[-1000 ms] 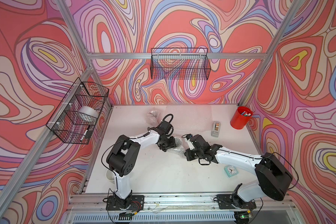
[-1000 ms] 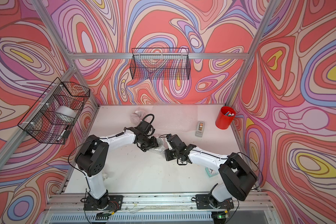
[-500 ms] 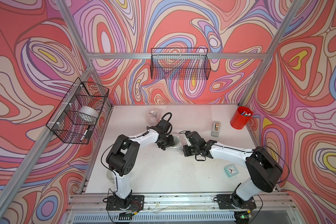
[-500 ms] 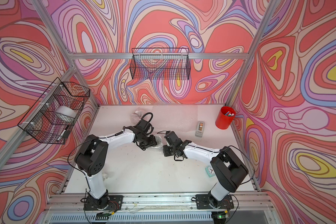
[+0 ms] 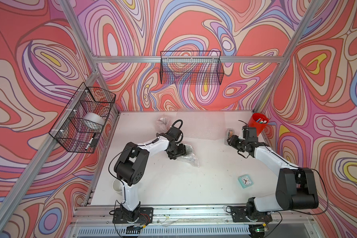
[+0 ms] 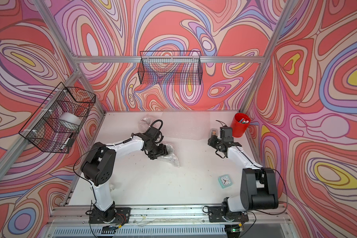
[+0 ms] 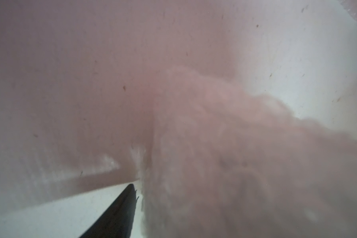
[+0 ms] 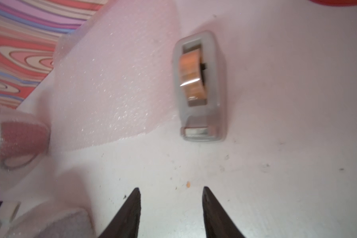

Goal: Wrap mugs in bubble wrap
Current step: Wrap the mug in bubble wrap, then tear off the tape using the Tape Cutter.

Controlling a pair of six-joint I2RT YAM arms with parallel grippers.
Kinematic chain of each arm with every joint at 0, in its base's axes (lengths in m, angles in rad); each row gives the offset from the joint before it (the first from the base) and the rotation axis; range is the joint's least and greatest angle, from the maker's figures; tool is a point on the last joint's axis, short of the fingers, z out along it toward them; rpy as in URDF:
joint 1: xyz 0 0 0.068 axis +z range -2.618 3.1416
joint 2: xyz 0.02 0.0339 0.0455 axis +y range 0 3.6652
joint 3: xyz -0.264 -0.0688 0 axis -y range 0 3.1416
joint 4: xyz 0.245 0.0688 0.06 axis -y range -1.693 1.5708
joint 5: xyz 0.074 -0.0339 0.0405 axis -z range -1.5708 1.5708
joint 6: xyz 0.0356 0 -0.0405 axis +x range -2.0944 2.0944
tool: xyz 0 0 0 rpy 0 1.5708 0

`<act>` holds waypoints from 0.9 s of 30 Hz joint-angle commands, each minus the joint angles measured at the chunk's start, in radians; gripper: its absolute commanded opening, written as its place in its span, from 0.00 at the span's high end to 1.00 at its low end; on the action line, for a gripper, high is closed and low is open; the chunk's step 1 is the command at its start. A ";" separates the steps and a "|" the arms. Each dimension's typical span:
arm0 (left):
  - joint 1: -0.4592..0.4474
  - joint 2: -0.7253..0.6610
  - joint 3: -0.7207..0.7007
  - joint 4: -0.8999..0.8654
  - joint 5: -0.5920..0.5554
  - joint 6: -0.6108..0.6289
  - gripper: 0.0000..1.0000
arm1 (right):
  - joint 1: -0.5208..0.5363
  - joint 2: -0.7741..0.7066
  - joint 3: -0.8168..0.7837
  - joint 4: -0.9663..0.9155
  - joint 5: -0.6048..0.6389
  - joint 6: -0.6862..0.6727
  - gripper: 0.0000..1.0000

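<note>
Currently the left gripper [image 5: 180, 151] lies against a crumpled bubble wrap bundle [image 5: 191, 157] near the middle of the table [image 5: 173, 185]. Only one finger [image 7: 120, 212] is visible, so its grip cannot be told. The right gripper [image 8: 171, 188] has its fingers apart and empty, facing the tape dispenser [image 8: 198, 86] beside a flat bubble wrap sheet [image 8: 111, 82].

A tape dispenser [image 8: 200, 86] is seen on the table [image 5: 173, 185], near a pen cup [image 5: 258, 124] (red, pens inside); a clock [image 5: 245, 181] is laid face up, well apart from both.
</note>
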 commanded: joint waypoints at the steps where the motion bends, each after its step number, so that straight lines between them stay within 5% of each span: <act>1: 0.014 0.031 0.024 -0.081 0.002 0.016 0.26 | -0.092 0.094 0.077 0.015 -0.224 -0.002 0.56; 12: 0.020 0.051 0.065 -0.111 0.003 0.045 0.29 | -0.209 0.362 0.252 0.009 -0.450 -0.031 0.69; 27: 0.020 0.048 0.047 -0.095 0.016 0.040 0.30 | -0.211 0.480 0.288 0.014 -0.561 -0.033 0.67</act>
